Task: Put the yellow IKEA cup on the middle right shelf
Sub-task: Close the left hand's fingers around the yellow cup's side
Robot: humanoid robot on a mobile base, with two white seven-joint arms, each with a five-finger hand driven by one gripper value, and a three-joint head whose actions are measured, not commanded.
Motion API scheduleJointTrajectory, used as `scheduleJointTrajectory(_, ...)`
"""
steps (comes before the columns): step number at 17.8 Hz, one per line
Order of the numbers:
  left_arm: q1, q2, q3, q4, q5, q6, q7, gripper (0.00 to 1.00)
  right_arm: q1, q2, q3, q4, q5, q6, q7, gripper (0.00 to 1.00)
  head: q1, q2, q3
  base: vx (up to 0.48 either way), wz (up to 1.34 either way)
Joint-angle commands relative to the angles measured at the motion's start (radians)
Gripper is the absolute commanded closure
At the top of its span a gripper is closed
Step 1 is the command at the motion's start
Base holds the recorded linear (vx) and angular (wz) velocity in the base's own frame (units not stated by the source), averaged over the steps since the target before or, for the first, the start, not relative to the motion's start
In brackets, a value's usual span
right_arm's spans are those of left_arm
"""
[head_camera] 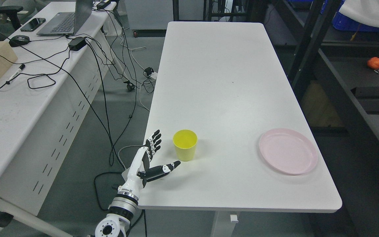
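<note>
Your left hand [151,158] sits at about 8 o'clock from the yellow cup [185,144], just beside it and not touching, with the fingers [155,140] spread upward and the thumb [163,170] stretched out low toward the cup's base. That open shape looks like a setup for a side grasp: fingers go round the far wall, thumb closes on the near one, and nothing is pinched yet. The cup stands upright, mouth up, near the front left corner of the white desk [222,82], which puts it within easy reach of this arm and, I'd judge, explains why the left one is working. Your right hand is out of view. A pink plate [288,155] lies at 3 o'clock from the cup, well apart, so it should not get in the way of the lift. The dark shelf unit [347,108] runs along the desk's right side, at about 2 o'clock from the cup; an orange object [377,63] rests on one level. Expect a long carry across the desk once you close on the cup, so seat the grip firmly first.
</note>
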Motion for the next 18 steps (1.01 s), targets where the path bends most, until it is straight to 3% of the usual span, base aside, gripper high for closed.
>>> scheduleJointTrajectory(1,-0.064,0.018,-0.071,0.159,-0.002,0.000,0.002,0.01,0.011,-0.017,0.017,0.000,-0.025,0.001,-0.215,0.01,0.0000,0.000,0.000,0.000,0.00)
scheduleJointTrajectory(18,-0.194,0.018,-0.157,0.315,-0.009,0.000,0.002,0.01,0.011,-0.017,0.017,0.000,-0.025,0.001,-0.215,0.01,0.0000,0.000,0.000,0.000,0.00)
